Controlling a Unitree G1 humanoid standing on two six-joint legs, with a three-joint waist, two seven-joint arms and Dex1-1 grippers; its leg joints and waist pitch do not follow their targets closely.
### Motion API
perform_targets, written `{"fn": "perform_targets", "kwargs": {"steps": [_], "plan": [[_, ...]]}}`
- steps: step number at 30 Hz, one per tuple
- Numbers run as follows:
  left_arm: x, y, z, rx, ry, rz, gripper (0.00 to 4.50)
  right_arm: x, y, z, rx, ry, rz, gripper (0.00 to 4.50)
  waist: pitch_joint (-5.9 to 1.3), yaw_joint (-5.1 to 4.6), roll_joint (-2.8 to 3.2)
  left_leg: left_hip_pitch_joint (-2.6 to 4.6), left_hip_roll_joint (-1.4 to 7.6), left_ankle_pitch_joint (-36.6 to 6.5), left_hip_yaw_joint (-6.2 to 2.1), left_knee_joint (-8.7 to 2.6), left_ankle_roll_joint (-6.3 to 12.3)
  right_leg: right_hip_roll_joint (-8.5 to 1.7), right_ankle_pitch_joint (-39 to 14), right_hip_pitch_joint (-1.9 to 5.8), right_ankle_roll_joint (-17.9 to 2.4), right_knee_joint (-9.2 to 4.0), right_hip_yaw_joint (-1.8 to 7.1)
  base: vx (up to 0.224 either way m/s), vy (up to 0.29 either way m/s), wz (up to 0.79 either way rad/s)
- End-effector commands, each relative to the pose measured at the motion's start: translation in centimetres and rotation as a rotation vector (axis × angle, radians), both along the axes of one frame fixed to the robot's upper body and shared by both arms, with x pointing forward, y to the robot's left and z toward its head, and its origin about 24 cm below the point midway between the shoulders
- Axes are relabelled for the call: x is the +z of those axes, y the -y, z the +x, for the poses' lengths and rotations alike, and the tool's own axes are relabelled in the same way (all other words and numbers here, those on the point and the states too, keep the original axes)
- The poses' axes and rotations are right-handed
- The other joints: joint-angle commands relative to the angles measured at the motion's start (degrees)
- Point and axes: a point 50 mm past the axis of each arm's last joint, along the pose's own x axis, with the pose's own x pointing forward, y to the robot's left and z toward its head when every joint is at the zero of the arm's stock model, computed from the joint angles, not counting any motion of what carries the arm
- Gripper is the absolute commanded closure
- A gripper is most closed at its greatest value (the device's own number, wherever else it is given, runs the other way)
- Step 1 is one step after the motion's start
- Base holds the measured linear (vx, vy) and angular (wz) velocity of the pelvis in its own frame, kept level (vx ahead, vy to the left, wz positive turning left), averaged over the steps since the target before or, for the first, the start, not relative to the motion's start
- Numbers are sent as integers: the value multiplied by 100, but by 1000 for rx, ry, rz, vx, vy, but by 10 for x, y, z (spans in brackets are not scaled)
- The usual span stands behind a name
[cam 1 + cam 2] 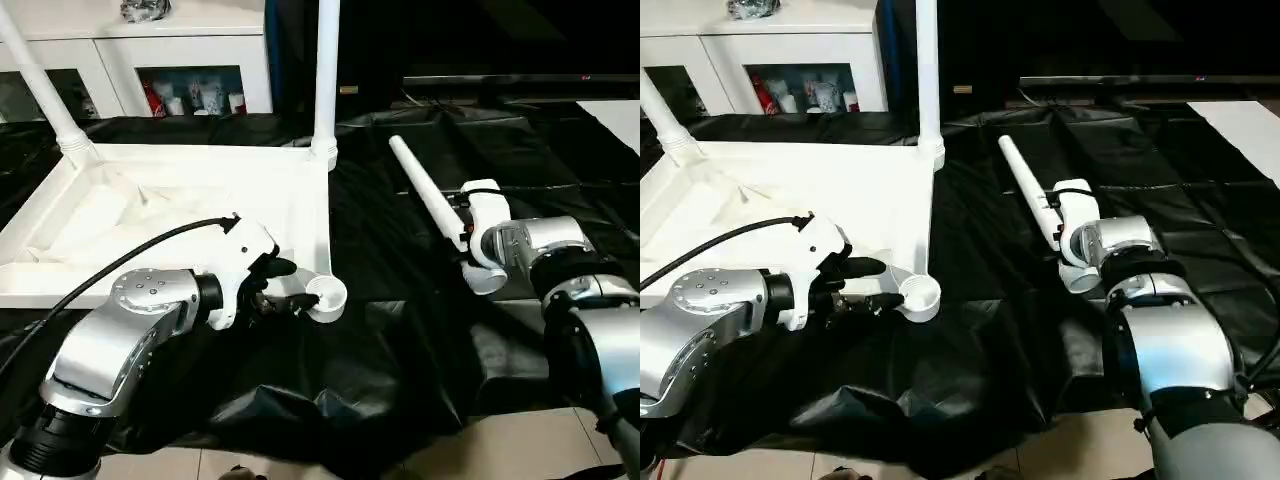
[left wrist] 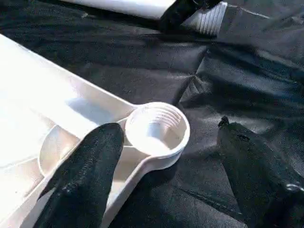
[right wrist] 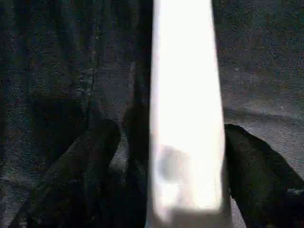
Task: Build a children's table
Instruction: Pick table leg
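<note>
- Left eye view: upturned tabletop sits centre left, two legs already standing in its far sockets.
- Near corner socket is empty; left gripper gapes around it.
- Right gripper straddles a loose leg (grip uncertain), centre right.

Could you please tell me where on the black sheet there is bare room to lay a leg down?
The bare patches: the black sheet between the tabletop and the loose leg, and the stretch beyond the right pincer, toward the far right. It is crowded at the near corner socket, where the left pincer sits.
</note>
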Motion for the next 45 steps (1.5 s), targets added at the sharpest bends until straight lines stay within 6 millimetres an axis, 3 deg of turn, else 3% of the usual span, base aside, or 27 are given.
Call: {"fn": "perform_targets", "kwargs": {"steps": [1,7,13,15,18,19,22,25,26,28,32,35,36,39,42,45], "plan": [[4,2,-2,-21,12,4,48,1,3,0,-7,-10,-3,122,-412,18,-14,38,38,-1321,23,-315,-34,-313,-1448,293,-1269,-395,201,0,0,0],[5,2,1,-19,16,1,3,6,11,2,-67,37,22,164,-416,23,1,39,33,-1331,23,-312,-42,-308,-1417,293,-1284,-392,197,0,0,0],[5,2,3,-6,23,-5,0,8,18,1,-137,83,125,220,-423,29,-6,34,24,-1312,28,-301,-9,-303,-1346,303,-1291,-390,191,0,0,0],[5,2,5,7,34,-14,0,8,19,1,-145,97,146,239,-423,29,20,36,24,-1341,28,-301,-4,-302,-1362,300,-1291,-401,187,0,0,0],[9,2,14,60,74,-43,0,16,19,6,-186,203,269,256,-429,38,17,33,22,-1335,26,-296,12,-311,-1317,313,-1295,-401,189,0,0,0],[13,1,21,110,109,-62,0,29,18,13,-199,342,400,263,-437,43,48,39,19,-1356,30,-288,30,-310,-1247,309,-1303,-406,189,0,0,0],[18,1,30,162,146,-78,0,45,15,17,-173,518,547,266,-454,60,48,27,18,-1266,19,-281,119,-313,-1153,332,-1310,-383,179,0,0,0],[21,3,36,206,181,-106,0,60,10,16,-133,686,711,267,-463,66,38,9,20,-1072,19,-282,274,-310,-986,347,-1300,-388,174,0,0,0],[23,5,38,211,194,-124,0,62,9,14,-135,718,761,268,-477,64,68,12,23,-1022,11,-278,276,-310,-934,355,-1341,-365,173,0,0,0],[30,13,45,251,205,-228,0,70,6,4,-129,876,966,269,-463,89,54,15,24,-996,30,-292,390,-301,-867,357,-1321,-404,181,0,0,0],[33,16,51,277,194,-281,0,68,4,-2,-139,917,1049,269,-473,145,55,41,38,-1012,16,-303,329,-312,-1077,329,-1336,-415,166,0,0,0],[45,18,64,352,230,-346,0,67,-12,-14,-49,918,1166,269,-463,187,48,61,22,-1071,27,-307,302,-308,-1256,325,-1182,-455,179,0,0,0],[49,18,68,375,252,-359,0,68,-19,-19,-8,911,1192,269,-462,186,9,36,19,-1025,15,-330,314,-307,-1298,348,-1112,-464,167,0,0,0],[59,19,74,397,298,-401,0,73,-31,-27,63,901,1260,270,-473,203,18,18,31,-899,-13,-339,292,-336,-1308,357,-1020,-453,171,0,0,0],[70,34,75,319,179,-488,0,73,-57,-40,245,821,1222,270,-467,214,-15,19,26,-776,12,-335,253,-332,-1317,341,-1008,-453,182,0,0,0],[77,43,77,302,91,-576,0,78,-69,-52,360,796,1257,270,-470,248,0,19,26,-689,12,-326,285,-346,-1237,338,-1037,-456,187,0,0,0]]}}
